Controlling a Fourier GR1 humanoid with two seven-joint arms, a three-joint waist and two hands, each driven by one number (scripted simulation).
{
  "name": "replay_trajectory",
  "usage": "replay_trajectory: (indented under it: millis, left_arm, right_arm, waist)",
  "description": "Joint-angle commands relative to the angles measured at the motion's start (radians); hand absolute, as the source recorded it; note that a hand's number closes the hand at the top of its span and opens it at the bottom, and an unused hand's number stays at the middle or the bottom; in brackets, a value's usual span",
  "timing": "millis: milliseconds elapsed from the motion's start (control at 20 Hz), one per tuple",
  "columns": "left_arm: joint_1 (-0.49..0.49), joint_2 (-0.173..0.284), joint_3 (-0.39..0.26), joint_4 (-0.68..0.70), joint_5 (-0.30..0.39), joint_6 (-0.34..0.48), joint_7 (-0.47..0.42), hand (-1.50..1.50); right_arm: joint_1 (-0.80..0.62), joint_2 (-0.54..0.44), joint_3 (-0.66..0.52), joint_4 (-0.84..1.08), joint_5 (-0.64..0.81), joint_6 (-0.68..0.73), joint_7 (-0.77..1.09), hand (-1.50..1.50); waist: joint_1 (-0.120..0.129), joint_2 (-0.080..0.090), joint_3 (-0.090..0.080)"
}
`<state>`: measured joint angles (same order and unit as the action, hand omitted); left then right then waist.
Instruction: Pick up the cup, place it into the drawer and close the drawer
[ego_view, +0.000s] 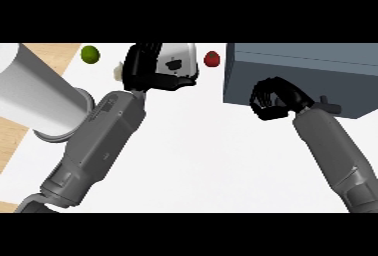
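The white cup (182, 54) is at the back of the white counter, and my left hand (144, 67) is curled round its left side, thumb across its front. Part of the cup is hidden by the fingers. A blue-grey drawer unit (310, 70) stands at the back right; I cannot tell whether its drawer is open. My right hand (272, 100) sits against the unit's dark front face near its lower left corner, fingers curled, with nothing visible inside them. A small grey knob (329, 107) sticks out beside the right wrist.
A large white cylinder (37, 95) with a grey rim lies at the left, touching my left forearm. A green fruit (90, 53) and a small pale object (117, 70) lie left of the cup. A red fruit (212, 58) lies between cup and drawer unit. Wooden surface (15, 140) borders the counter's left.
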<state>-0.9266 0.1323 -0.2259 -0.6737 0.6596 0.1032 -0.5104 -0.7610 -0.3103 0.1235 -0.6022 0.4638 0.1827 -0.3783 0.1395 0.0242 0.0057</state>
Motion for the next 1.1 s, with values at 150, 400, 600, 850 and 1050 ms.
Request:
replay_trajectory:
  millis: [150,400,600,850,1050]
  left_arm:
    - [0.072,0.037,-0.019,-0.042,-0.006,-0.06,0.002,-1.5]
    - [0.075,0.074,-0.012,-0.067,0.007,-0.091,0.034,-1.5]
    - [0.084,0.061,-0.015,-0.086,0.01,-0.101,0.025,-1.5]
    - [0.101,0.067,-0.022,-0.092,0.012,-0.125,0.034,-1.5]
    - [0.109,0.057,-0.022,-0.096,0.016,-0.124,0.033,-1.5]
  right_arm:
    - [-0.162,-0.099,-0.127,0.096,-0.057,-0.016,0.029,1.5]
    - [-0.171,-0.12,-0.147,0.071,-0.086,0.009,0.037,1.5]
    - [-0.165,-0.16,-0.154,0.047,-0.109,0.075,0.03,1.5]
    - [-0.16,-0.171,-0.17,0.012,-0.143,0.118,0.05,1.5]
    - [-0.159,-0.181,-0.17,-0.014,-0.152,0.145,0.066,1.5]
  waist:
    - [0.045,0.018,-0.001]
    - [0.067,0.017,-0.001]
    - [0.071,0.02,-0.002]
    - [0.083,0.023,-0.003]
    - [0.082,0.027,-0.004]
